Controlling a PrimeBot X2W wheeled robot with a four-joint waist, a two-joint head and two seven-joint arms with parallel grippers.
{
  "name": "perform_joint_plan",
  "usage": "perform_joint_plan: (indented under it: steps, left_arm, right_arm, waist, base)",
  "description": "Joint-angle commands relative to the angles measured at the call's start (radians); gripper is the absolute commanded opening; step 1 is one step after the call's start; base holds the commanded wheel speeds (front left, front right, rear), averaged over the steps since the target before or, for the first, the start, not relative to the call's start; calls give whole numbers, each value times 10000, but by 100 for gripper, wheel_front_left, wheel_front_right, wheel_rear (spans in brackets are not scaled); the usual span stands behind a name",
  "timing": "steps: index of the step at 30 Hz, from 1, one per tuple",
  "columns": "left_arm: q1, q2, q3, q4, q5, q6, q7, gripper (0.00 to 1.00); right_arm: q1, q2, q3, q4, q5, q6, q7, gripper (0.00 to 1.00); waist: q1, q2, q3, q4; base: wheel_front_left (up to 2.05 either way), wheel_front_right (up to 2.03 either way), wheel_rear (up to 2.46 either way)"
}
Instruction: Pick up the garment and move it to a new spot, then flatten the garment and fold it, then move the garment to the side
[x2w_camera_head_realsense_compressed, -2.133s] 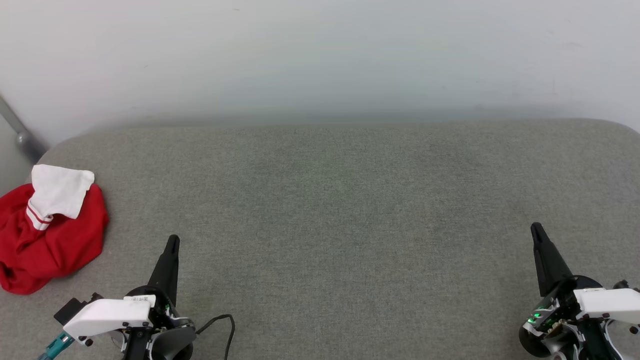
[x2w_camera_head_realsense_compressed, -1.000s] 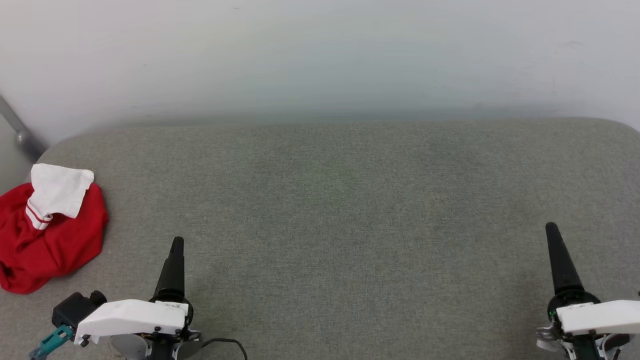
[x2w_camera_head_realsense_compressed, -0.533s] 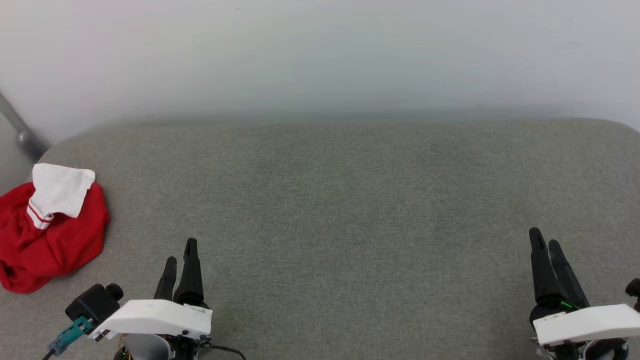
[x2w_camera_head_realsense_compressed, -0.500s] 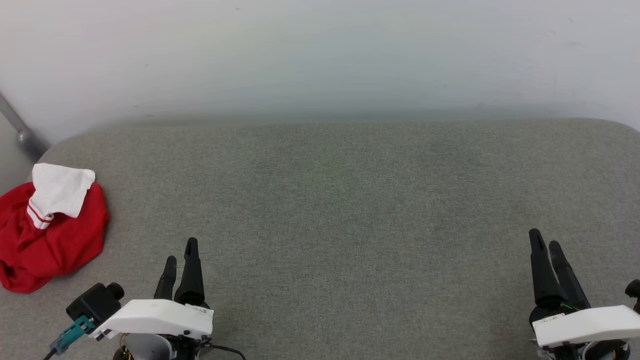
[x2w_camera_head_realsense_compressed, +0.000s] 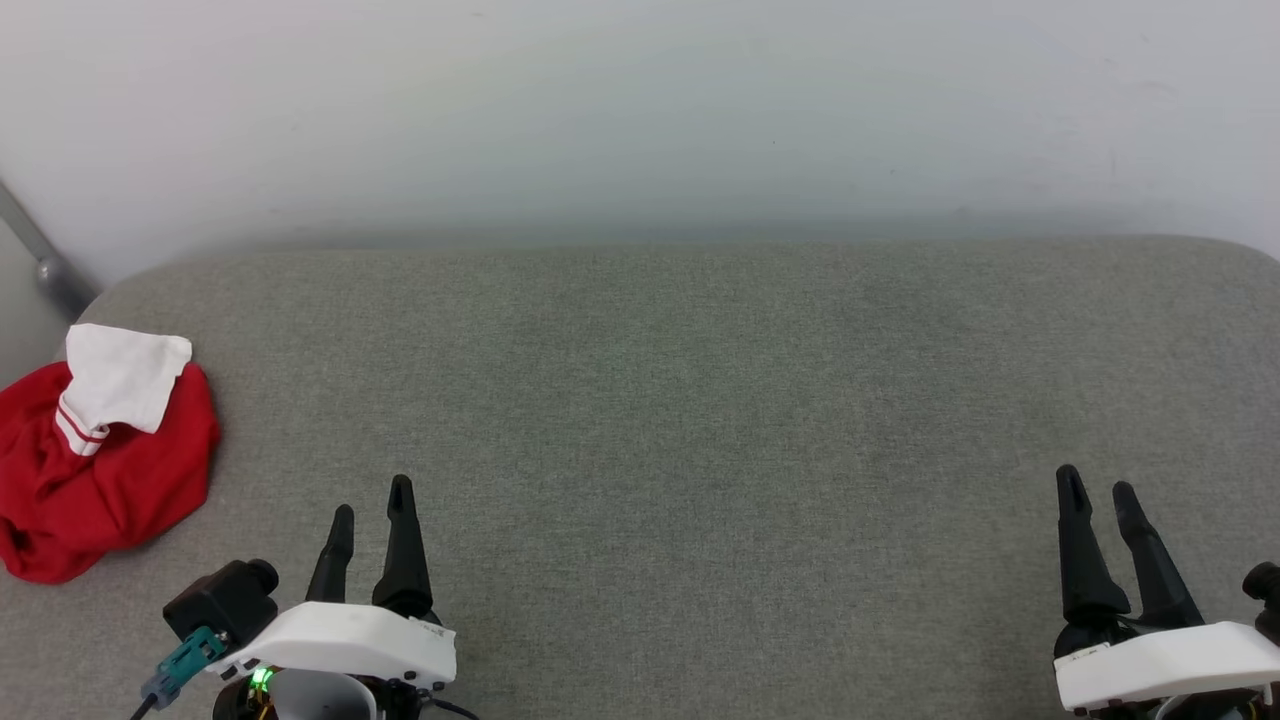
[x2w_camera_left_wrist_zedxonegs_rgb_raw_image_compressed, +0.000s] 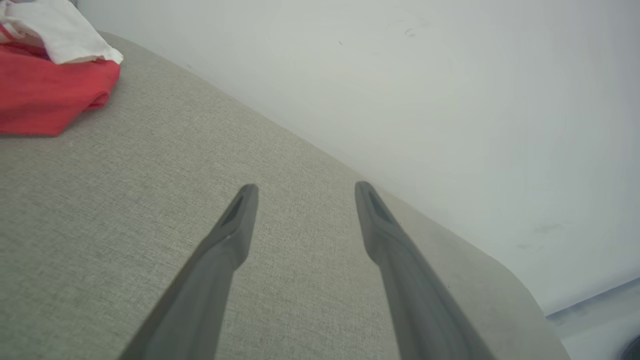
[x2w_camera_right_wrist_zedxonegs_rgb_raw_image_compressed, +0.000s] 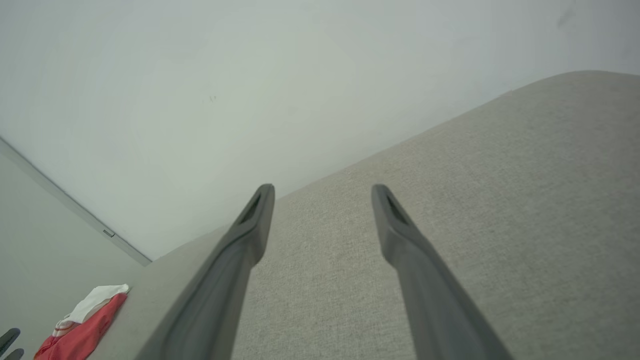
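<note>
T-shirt (x2w_camera_head_realsense_compressed: 110, 480), red with one white sleeve (x2w_camera_head_realsense_compressed: 120, 375) showing red stripe trim, lies bunched in a heap at the far-left edge of the grey fabric-covered bench (x2w_camera_head_realsense_compressed: 680, 400). The sleeve rests on top of the heap, on its far side. Left pincer (x2w_camera_head_realsense_compressed: 372, 498) hovers over the near-left part of the bench, right of the T-shirt and clear of it, fingers spread wide, holding nothing. Right pincer (x2w_camera_head_realsense_compressed: 1095, 481) hovers over the near-right corner, well apart from the T-shirt, fingers likewise spread wide and empty. A pale wall (x2w_camera_head_realsense_compressed: 640, 100) stands behind the bench.
</note>
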Motion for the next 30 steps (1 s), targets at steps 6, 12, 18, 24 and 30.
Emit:
perform_joint_plan:
  steps: [6, 12, 18, 24, 30]
  left_arm:
    - [13, 81, -173, -280, 862, 170, -244, 100]
    - [90, 80, -277, -377, 1501, 245, -414, 100]
    - [182, 58, -377, -436, 2072, 295, -563, 100]
    - [223, 29, -424, -463, 2589, 275, -714, 100]
    - [291, 3, -462, -467, 3128, 286, -856, 100]
  right_arm:
    - [88, -4, 69, -340, -903, 1, -233, 100]
    - [164, -3, 98, -465, -1419, 1, -405, 100]
    - [283, -1, 119, -576, -2035, 0, -564, 100]
    - [377, 1, 143, -676, -2504, 0, -710, 100]
    - [483, 2, 124, -757, -2854, 0, -843, 100]
  waist:
    - [0, 0, 11, 22]
    - [0, 0, 28, 29]
    - [0, 0, 42, 32]
    - [0, 0, 47, 31]
    - [0, 0, 39, 39]
  base:
    - [0, 0, 0]
    - [0, 0, 0]
    - [0, 0, 0]
    - [0, 0, 0]
    - [0, 0, 0]
